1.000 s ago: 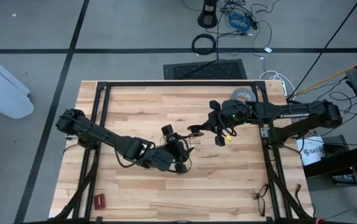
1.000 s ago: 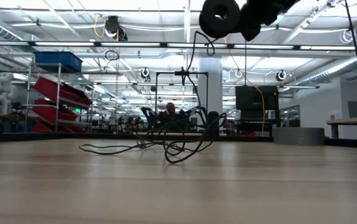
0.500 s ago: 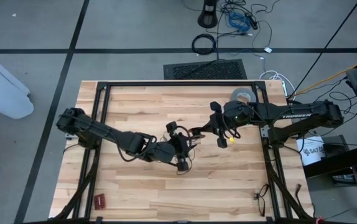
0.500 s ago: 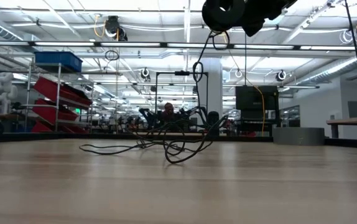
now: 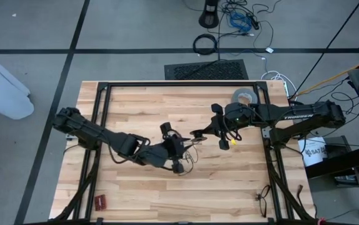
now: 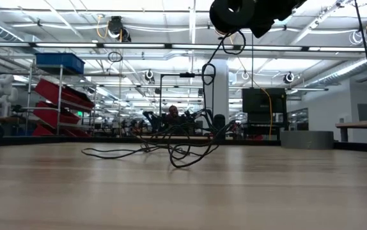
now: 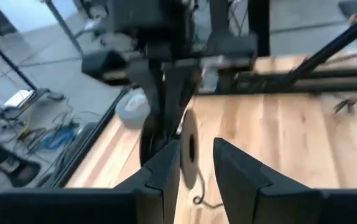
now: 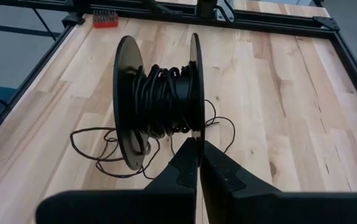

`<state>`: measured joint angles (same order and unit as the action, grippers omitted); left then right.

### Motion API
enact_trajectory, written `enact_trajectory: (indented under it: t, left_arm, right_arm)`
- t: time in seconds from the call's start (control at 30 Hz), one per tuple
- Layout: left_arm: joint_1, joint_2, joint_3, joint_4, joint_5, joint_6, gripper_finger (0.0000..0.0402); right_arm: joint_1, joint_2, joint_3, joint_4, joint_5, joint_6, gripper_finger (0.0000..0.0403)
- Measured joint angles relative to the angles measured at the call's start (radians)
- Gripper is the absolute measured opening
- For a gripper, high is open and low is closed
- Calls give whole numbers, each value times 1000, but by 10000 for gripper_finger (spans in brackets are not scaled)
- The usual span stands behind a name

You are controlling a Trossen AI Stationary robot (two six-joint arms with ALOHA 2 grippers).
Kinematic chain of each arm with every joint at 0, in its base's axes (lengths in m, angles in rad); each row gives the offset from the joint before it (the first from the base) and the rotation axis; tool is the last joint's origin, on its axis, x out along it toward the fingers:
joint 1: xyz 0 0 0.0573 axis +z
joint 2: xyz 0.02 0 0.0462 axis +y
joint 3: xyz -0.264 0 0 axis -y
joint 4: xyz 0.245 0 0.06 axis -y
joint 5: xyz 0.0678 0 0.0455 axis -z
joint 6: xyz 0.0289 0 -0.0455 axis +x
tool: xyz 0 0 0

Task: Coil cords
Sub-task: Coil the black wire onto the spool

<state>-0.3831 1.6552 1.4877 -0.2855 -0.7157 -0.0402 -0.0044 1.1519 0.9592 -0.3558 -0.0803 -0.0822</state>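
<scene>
The cord is a thin black wire. Part of it is wound on a black two-flange spool (image 8: 160,93). The rest lies in a loose tangle (image 6: 171,150) on the wooden table, seen also in the right wrist view (image 8: 104,149). One strand rises from the tangle through a small loop (image 6: 207,73) to the spool (image 6: 231,14), which hangs high over the table's middle. My right gripper (image 8: 198,146) is shut on the spool. My left gripper (image 7: 197,165) faces the spool from the table's left with a gap between its fingers; one flange (image 7: 188,146) and a dangling cord end (image 7: 197,198) show in that gap. My right gripper pinches the rim of one spool flange (image 8: 195,127) between its two fingers, coming level from the table's right. The spool is lifted clear, its axle level and its flanges upright. My left gripper has its fingers (image 7: 166,165) on either side of a flange edge; I cannot tell whether they touch it or the cord.
A grey tape roll (image 5: 243,95) lies at the table's far right. A small red item (image 5: 99,201) sits near the front left corner, and a small bundle of black cable near the front right. Black frame rails (image 5: 167,84) run along the table's edges.
My left gripper has risen a little toward the spool. The strand hanging from the spool to the tangle has curled into a small loop below the spool. The tangle on the table has stayed where it was.
</scene>
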Motion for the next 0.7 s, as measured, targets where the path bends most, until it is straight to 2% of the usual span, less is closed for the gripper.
enact_trajectory:
  t: [0.1,0.33,0.7]
  left_arm:
    - [22,1,-54,60,87,-3,111]
    - [55,-3,-184,301,105,21,148]
    - [35,-22,-186,308,96,29,142]
  right_arm:
    - [0,0,0,1,0,0,0]
    - [0,0,0,4,3,0,0]
    - [0,1,0,-3,-1,-8,0]
